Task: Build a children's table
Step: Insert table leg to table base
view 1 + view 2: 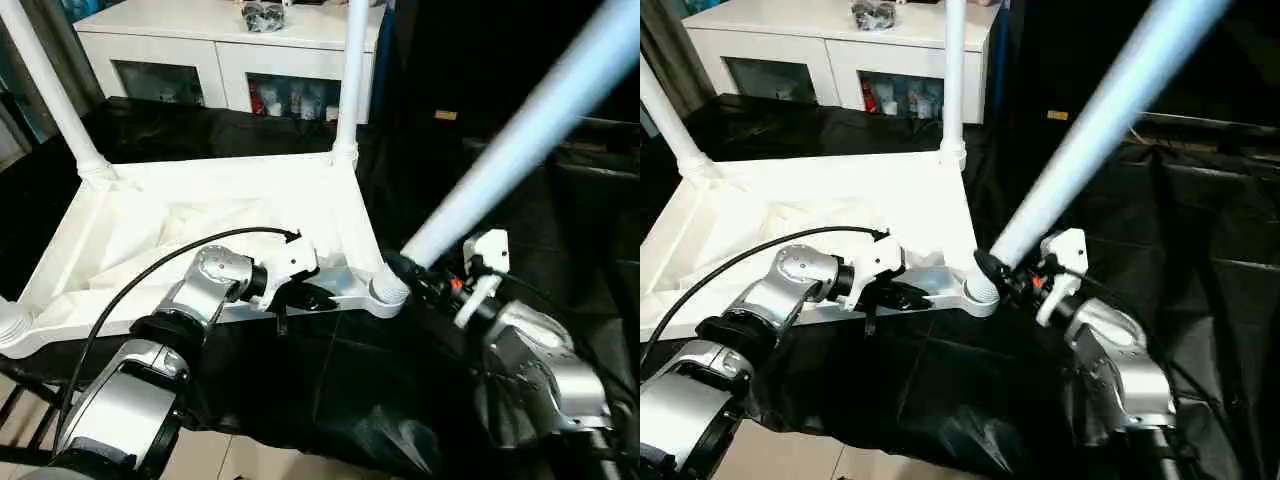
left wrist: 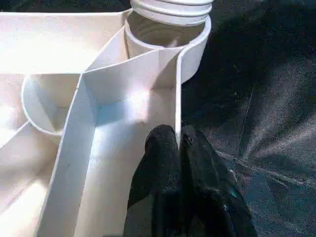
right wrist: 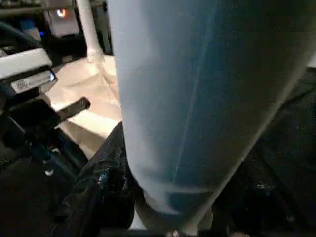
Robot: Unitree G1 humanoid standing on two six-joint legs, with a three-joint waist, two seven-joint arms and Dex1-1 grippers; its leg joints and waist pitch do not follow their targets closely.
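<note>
Here the upturned tabletop (image 1: 210,230) lies left of centre on black cloth, two legs (image 1: 45,90) already upright in its far corner sockets (upper left and upper centre). At lower centre, the left gripper (image 1: 290,297) pinches the tabletop's near rim. To the right, the right gripper (image 1: 1015,272) clasps a third, slanting leg (image 1: 520,140), its threaded base at the near-right socket (image 1: 388,290); seating remains, with a fourth leg's base already in the near-left socket.
</note>
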